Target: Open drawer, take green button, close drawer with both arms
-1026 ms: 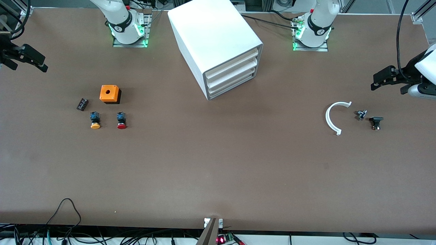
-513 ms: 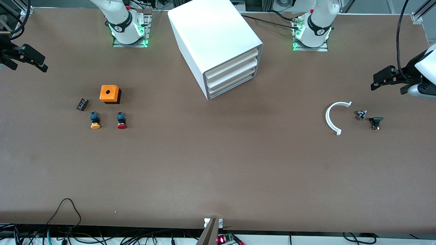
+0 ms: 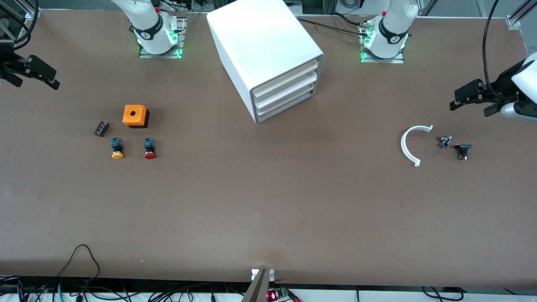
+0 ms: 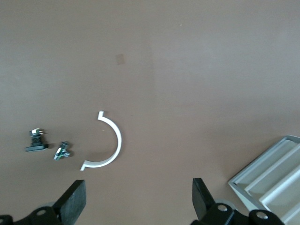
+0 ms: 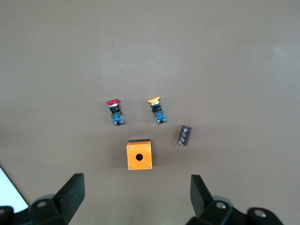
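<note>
The job has not started. The drawer (image 3: pixel 286 103) in the cabinet (image 3: pixel 264 54) at the desk's top edge is shut, so the green button stays hidden. The left gripper (image 3: pixel 472 97) and right gripper (image 3: pixel 35 73) hang spread wide over the desk's two ends. Next, one must reach the drawer's front.

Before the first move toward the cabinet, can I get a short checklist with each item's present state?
1. Drawer shut in the cabinet, its front unblocked: ok.
2. Left tool open and holding nothing, up over the left arm's end of the table: ok.
3. Right tool open and holding nothing, up over the right arm's end of the table: ok.
4. Green button in sight: not ok; only the yellow button and the red button show.
5. Green button inside the drawer: cannot tell while it is shut.
6. White curved piece lies apart from the cabinet: ok.
</note>
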`<move>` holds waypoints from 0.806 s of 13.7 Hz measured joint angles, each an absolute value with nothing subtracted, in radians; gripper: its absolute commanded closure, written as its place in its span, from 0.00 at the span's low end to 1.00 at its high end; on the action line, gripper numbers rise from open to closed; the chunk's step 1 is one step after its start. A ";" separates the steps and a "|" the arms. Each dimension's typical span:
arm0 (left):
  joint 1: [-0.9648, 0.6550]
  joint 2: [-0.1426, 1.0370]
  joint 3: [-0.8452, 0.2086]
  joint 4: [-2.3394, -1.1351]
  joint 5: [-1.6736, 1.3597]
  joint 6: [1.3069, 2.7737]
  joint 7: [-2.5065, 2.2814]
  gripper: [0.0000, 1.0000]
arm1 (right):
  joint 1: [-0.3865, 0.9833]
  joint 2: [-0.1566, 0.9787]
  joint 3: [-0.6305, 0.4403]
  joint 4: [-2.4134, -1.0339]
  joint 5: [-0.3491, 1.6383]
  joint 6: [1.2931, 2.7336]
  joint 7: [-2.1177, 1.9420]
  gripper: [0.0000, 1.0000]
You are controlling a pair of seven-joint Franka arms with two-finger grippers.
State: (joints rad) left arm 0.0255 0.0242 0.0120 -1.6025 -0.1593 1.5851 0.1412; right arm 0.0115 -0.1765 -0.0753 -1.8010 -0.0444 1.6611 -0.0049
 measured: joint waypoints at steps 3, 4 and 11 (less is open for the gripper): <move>0.041 0.086 0.013 -1.606 -0.223 1.567 0.142 0.00 | 0.011 -0.173 -0.076 -1.799 -0.044 1.662 -0.005 0.00; 0.041 0.118 0.011 -1.605 -0.233 1.559 0.142 0.00 | 0.011 -0.170 -0.076 -1.796 -0.044 1.662 -0.005 0.00; 0.034 0.368 -0.010 -1.616 -0.389 1.524 0.152 0.00 | 0.018 -0.130 -0.068 -1.785 -0.044 1.668 -0.006 0.00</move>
